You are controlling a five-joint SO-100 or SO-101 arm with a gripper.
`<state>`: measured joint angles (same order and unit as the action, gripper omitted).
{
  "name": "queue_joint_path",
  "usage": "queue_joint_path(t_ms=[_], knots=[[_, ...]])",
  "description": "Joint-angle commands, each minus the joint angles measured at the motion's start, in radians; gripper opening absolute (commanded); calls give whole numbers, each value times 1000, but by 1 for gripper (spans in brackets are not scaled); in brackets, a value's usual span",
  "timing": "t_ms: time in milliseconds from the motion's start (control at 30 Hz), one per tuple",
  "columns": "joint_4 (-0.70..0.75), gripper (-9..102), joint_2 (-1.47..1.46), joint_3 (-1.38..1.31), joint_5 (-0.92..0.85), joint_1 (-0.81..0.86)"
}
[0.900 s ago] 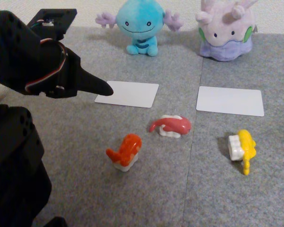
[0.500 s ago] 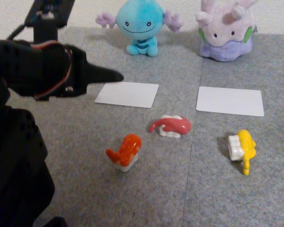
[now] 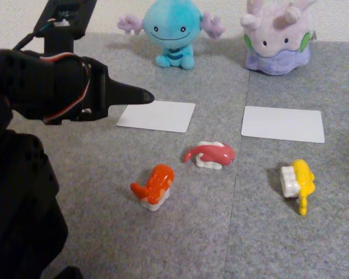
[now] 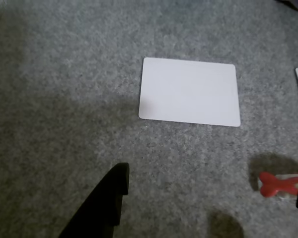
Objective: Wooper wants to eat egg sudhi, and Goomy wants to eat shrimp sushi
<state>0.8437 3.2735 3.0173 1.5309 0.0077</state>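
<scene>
On the grey carpet point(image 3: 180, 244), two white cards point(image 3: 156, 115) lie before Wooper point(image 3: 173, 32) and Goomy point(image 3: 277, 38) at the far edge. Orange point(image 3: 154, 186) and pink-red sushi point(image 3: 210, 155) sit mid-carpet, egg sudhi point(image 3: 298, 182) rightward. Gripper point(image 4: 213, 191), jaws apart and empty, has risen slightly and edged right toward the left card. Pale wall behind.

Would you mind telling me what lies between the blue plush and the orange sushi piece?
In the fixed view, a white card lies flat on the grey mat between the blue plush and the orange sushi piece; otherwise that stretch is bare.
</scene>
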Motion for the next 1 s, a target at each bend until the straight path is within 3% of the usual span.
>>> queue_joint_path(t_ms=[0,367,667,967], knots=[[46,39,9,-107,6,6],[238,39,-199,-617,14,11],[342,39,-600,-962,-3,195],[549,39,-746,-1213,-121,360]])
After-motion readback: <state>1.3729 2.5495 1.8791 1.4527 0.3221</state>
